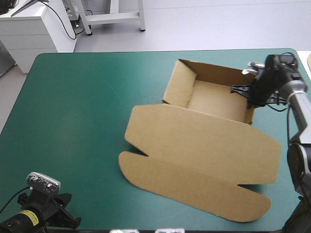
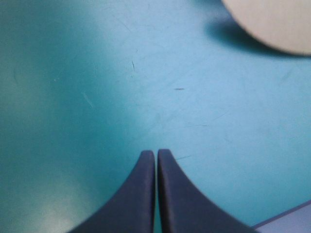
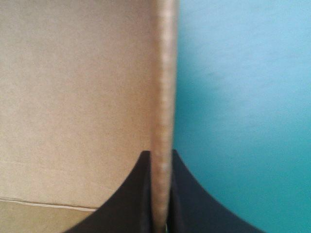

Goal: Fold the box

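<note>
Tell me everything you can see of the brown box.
The box is plain brown board, an open tray with raised walls at the far right of the teal-green table. Its wide lid lies flat toward the near edge, ending in a flap with rounded corners. The right hand is shut on the tray's right wall.

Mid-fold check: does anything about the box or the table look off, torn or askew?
Nothing stands out. The brown cardboard box stands as an open tray, lid flat on the teal-green table cover, no tears visible. The right end effector is pinching its right wall; the left end effector is shut over bare cover.
</note>
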